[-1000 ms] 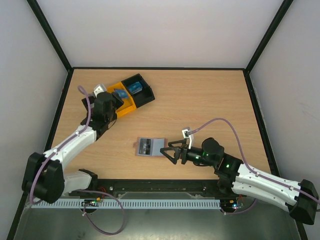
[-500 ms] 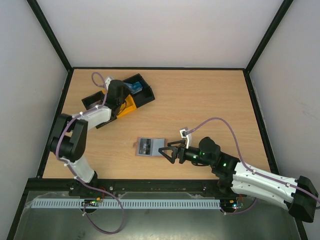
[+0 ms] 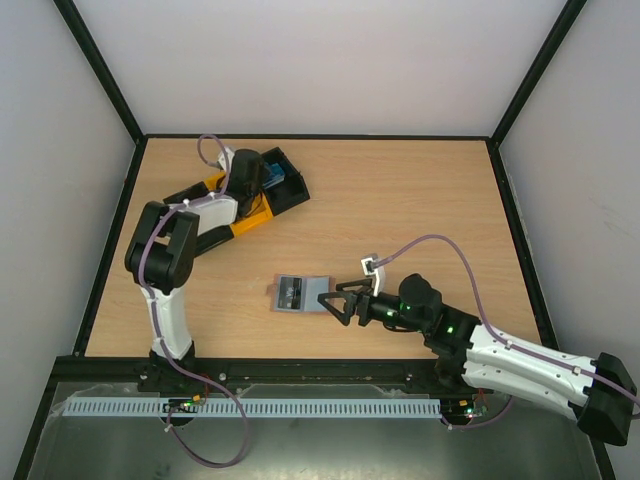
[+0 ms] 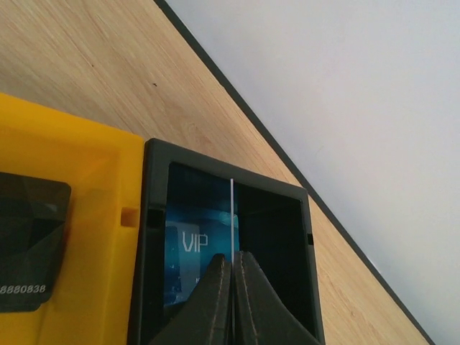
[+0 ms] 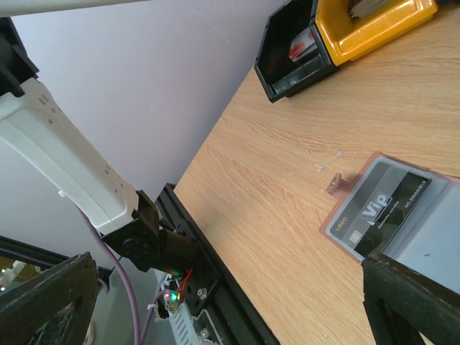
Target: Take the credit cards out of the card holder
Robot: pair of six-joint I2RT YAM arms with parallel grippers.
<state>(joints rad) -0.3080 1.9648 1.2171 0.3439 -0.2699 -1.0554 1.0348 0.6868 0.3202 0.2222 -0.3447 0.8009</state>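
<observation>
Surface [image 3: 420, 210]: pale wood grain, matte. Card holder [image 3: 300, 293] lies flat near front-centre, with blue-grey panels and a thin brownish rim. A dark grey card [image 5: 379, 203] lettered "VIP" shows in one panel.

Right claw [image 3: 332, 309]: spread wide, gripping nothing, at the holder's right edge. Cannot tell whether it touches.

Tray [image 3: 290, 195]: moulded plastic with black and yellow sections, far left.

Left claw [image 4: 233, 260]: pinched tight on a thin card [image 4: 233, 212], seen edge-on above a black section. In that section lies a glossy blue card [image 4: 188, 241]. The yellow section holds a dark card [image 4: 27, 241] with pale digits.
</observation>
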